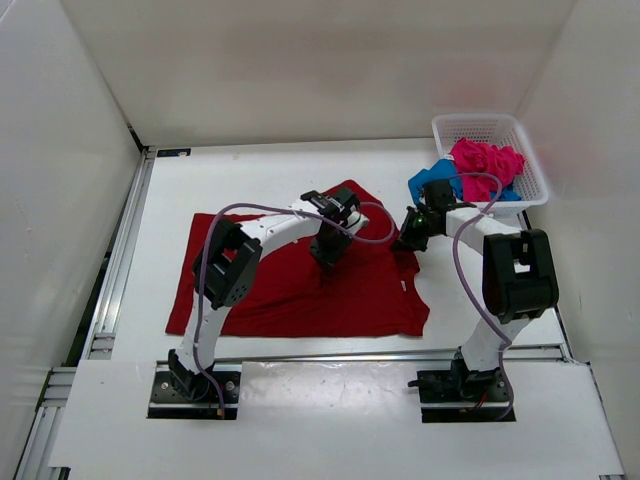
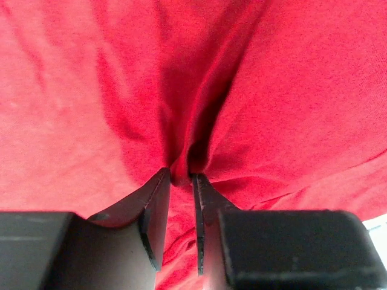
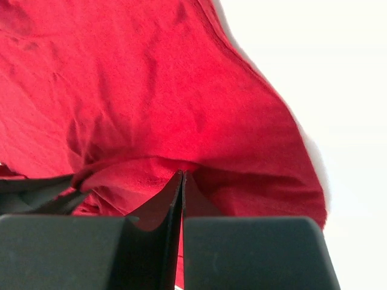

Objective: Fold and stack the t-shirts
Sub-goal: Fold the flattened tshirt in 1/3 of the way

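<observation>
The dark red t-shirt (image 1: 280, 295) lies spread flat in the middle of the white table. My left gripper (image 1: 325, 262) stands over its upper middle, and its jaws (image 2: 181, 176) are slightly open at a raised fold of the red cloth (image 2: 290, 90). My right gripper (image 1: 405, 240) is at the shirt's right edge. Its jaws (image 3: 183, 173) are pressed together on the rolled hem of the red fabric (image 3: 151, 90). The pink-magenta t-shirt (image 1: 485, 165) is bunched in the basket, and the blue t-shirt (image 1: 430, 182) hangs over the basket's near left corner.
A white mesh basket (image 1: 480, 120) stands at the back right corner of the table. White walls close in the table on the left, back and right. A metal rail (image 1: 120, 260) runs along the left edge.
</observation>
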You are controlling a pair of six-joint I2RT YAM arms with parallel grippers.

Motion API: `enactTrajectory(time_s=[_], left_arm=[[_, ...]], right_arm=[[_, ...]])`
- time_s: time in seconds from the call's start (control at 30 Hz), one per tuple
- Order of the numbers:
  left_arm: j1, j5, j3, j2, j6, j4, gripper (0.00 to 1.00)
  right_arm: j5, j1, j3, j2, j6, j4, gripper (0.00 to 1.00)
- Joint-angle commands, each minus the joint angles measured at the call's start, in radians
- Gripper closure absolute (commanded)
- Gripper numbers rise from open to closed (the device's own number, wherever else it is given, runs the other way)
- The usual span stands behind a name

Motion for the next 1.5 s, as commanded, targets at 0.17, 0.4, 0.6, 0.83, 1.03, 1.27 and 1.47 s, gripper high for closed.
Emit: enactTrajectory(time_s=[0.17,0.4,0.6,0.83,1.03,1.27,1.47], left_arm=[[0.046,-0.148,0.028,-0.074,0.0,0.008,0.48],[0.079,-0.264,0.037,-0.1,0.0,0.028,0.23],[0.184,-0.308,-0.015,-0.27,0.0,0.005,0.12],[0.521,-0.371,-0.41,-0.666,0.0,-0.035,0.02],[0.839,-0.357,-0.815,-0.93,0.0,-0.047,0.01],[1.017,-0.322,-1.043,-1.018,0.0,0.058,0.01],[1.04,-0.16,-0.875,-1.082,0.0,0.069,0.07]], right_arm=[[0.059,0.0,0.014,-0.013,-0.005,0.043,1.0],[0.09,0.0,0.072,-0.004,-0.033,-0.004,0.8],[0.156,0.01,0.207,-0.057,-0.096,-0.162,0.31],[0.236,0.01,0.131,-0.289,-0.114,-0.425,0.14],[0.236,0.01,-0.217,-0.562,-0.053,-0.443,0.08],[0.193,0.01,-0.482,-0.741,0.048,-0.423,0.04],[0.168,0.01,-0.605,-0.801,0.084,-0.347,0.04]])
